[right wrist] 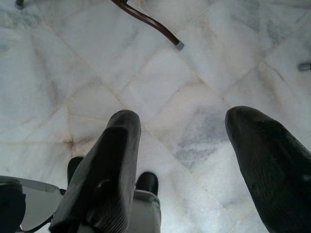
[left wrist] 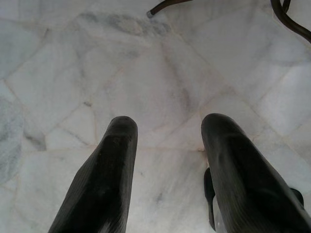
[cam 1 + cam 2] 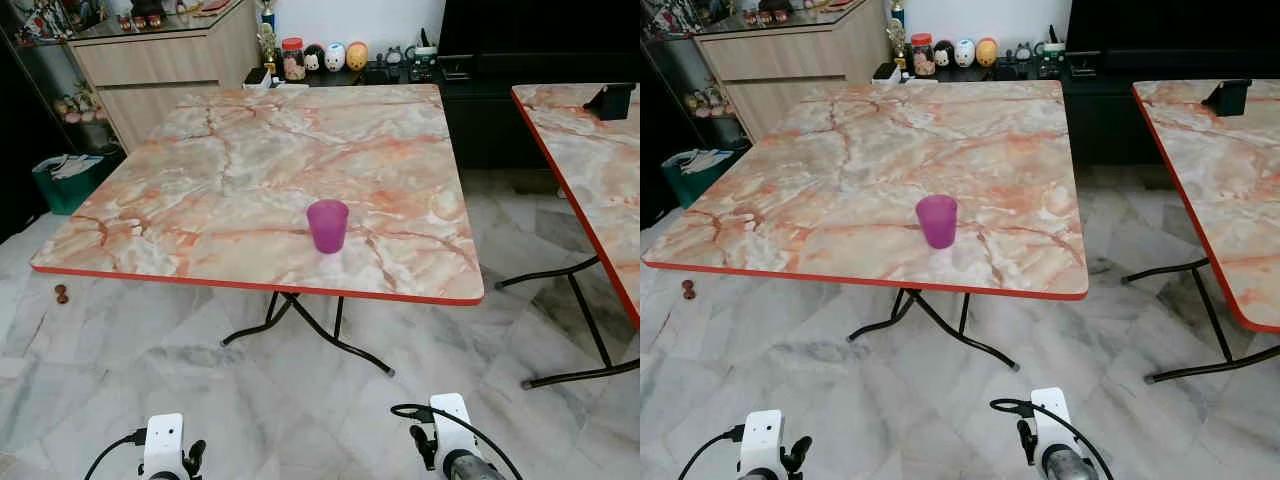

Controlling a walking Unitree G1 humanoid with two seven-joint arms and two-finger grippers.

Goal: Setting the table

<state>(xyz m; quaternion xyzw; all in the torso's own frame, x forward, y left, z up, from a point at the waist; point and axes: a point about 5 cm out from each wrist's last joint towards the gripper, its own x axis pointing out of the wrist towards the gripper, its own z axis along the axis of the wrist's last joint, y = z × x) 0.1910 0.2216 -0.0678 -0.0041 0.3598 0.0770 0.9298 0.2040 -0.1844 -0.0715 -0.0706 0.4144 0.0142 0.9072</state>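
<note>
A purple plastic cup (image 3: 327,225) stands upright near the front edge of a square marble-patterned table (image 3: 240,170) with a red rim. Both arms hang low in front of me, well short of the table. The left gripper (image 2: 167,126) is open over the white marble floor, nothing between its fingers. The right gripper (image 1: 184,121) is open too, also pointing at the bare floor. Their wrists (image 3: 163,445) show at the bottom of the eye views.
A second marble table (image 3: 590,160) stands at the right with a black object (image 3: 610,100) on it. Black folding legs (image 3: 310,335) sit under the near table. A wooden cabinet (image 3: 150,60), jars and figurines (image 3: 325,57), a green bin (image 3: 65,180) line the back.
</note>
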